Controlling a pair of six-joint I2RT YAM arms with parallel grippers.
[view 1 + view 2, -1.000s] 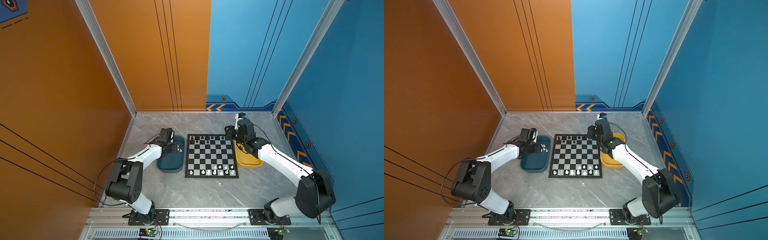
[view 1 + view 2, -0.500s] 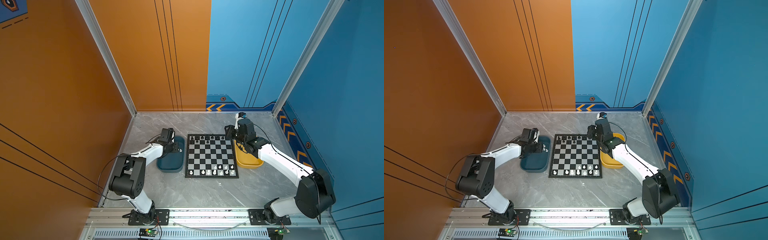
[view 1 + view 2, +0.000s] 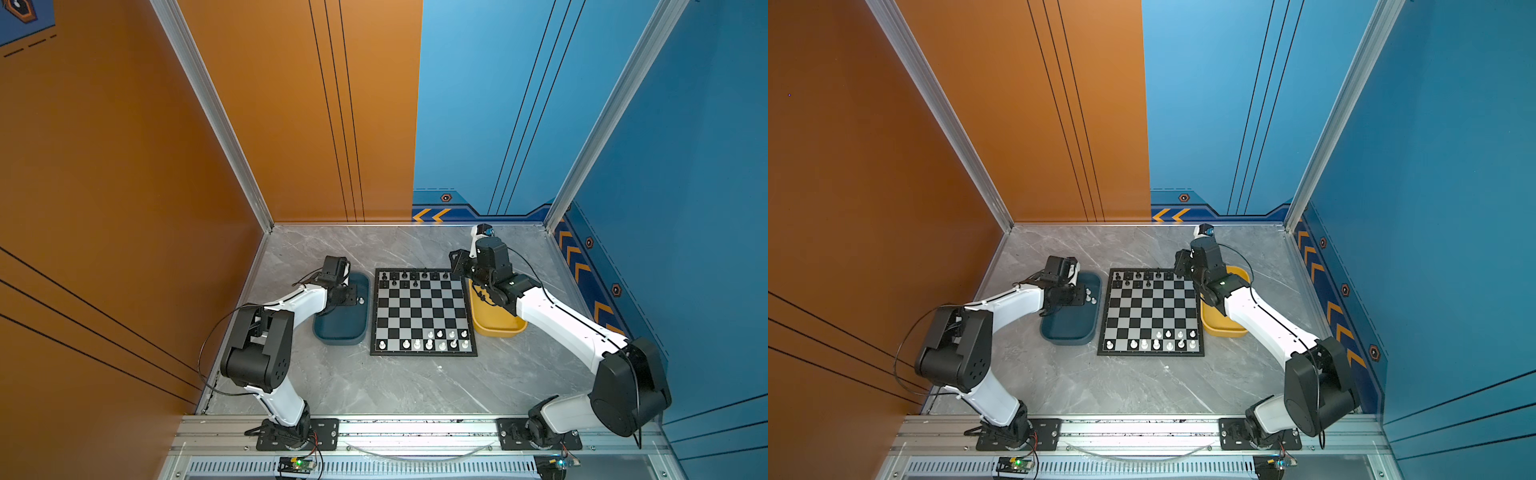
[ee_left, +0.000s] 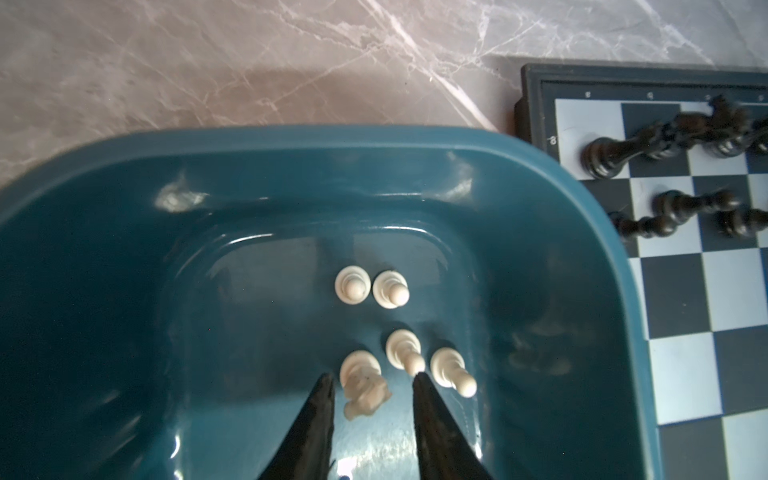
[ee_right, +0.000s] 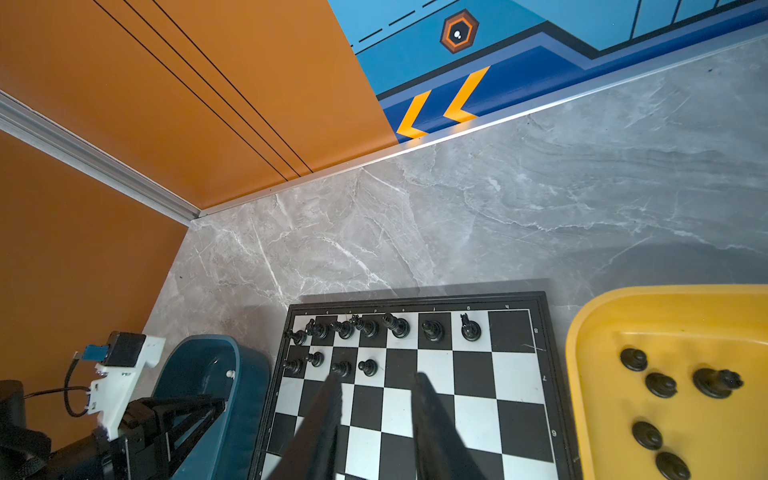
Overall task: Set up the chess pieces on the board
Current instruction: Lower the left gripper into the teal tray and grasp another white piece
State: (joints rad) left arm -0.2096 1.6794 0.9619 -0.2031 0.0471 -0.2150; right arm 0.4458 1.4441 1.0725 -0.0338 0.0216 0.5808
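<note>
Left gripper spread, I am straddling a small white plastic knight inside the dark teal oval plastic tray, with the fingers standing apart on either side of it. Four white pawns are standing close by, one just beside a fingertip. Only my left wrist view is showing this. In both top views my wrist is covering the fingers, and just a few white specks are peeking out.

My right gripper is hovering spread, with nothing between its fingers, over the flat black-and-white checkered board. That board is lying on the grey marble tabletop between the teal tray and a yellow plastic tray. Black chess pieces are standing along the far two rows, white chess pieces along the near two. Five loose black pieces are sitting in the yellow tray, plain in my right wrist view but mostly hidden under my arm from above.
</note>
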